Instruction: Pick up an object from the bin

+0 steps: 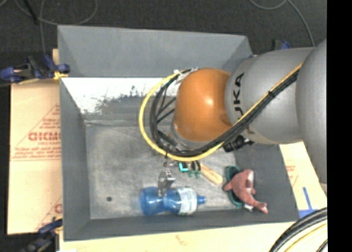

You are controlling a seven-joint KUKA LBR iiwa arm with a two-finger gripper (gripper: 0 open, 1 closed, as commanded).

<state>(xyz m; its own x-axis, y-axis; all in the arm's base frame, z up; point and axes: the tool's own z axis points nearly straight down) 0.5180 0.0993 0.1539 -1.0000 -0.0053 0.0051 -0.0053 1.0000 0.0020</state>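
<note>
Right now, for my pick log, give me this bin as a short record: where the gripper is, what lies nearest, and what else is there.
container: grey metal bin
gripper: gripper low, near the bin's wall at the view's bottom
nearest thing: blue bottle, on its side, directly below the gripper in the view
beside it: tan stick-like piece, to the right
farther right: pink toy animal
contact with bottle: cannot tell

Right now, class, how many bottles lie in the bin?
1: a blue bottle lying on its side by the front wall of the bin; the arm may hide others.
</note>
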